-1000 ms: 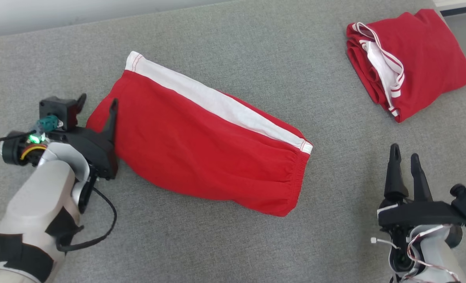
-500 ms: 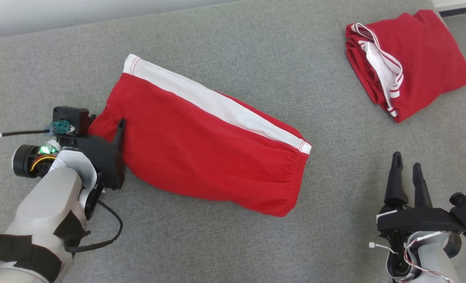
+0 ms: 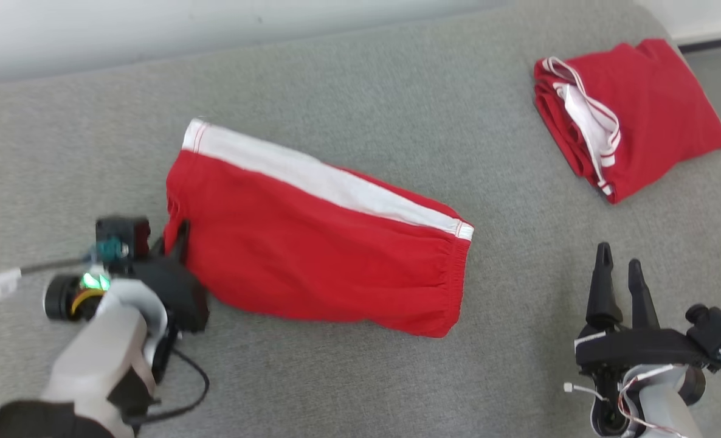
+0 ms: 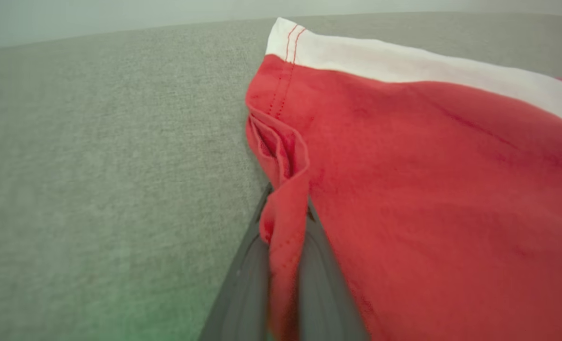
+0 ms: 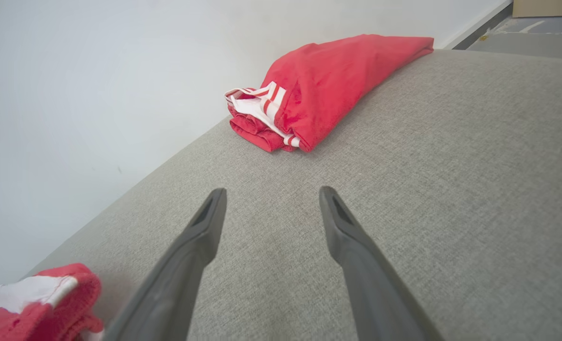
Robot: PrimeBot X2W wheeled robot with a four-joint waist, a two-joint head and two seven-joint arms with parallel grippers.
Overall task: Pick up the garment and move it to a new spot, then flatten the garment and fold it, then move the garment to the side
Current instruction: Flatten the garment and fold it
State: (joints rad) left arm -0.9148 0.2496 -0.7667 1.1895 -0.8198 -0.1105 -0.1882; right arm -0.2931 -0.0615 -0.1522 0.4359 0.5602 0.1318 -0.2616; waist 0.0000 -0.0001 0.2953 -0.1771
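The garment [image 3: 312, 243], a pair of red shorts with a white side stripe, is lying flat across the middle of the grey fabric surface [image 3: 360, 377]. It is running diagonally, with its gathered waistband pointing toward the robot's right and its stitched leg hem toward the left. The left gripper [image 3: 175, 240] is gripping the near left corner of that hem. In the left wrist view a fold of the red cloth [image 4: 428, 189] is sitting between the two dark fingers [image 4: 243, 284], which are pressing together on it. A black cable [image 3: 184, 389] is looping beside the pale left forearm. The right gripper [image 3: 618, 255] is sitting at the lower right, well apart from the shorts. Its jaws are standing spread, and bare grey fabric is showing between them in the right wrist view [image 5: 271, 192]. A second red garment [image 3: 634, 115] with white trim is lying folded at the far right corner of the surface, close to the pale wall [image 5: 96, 71]
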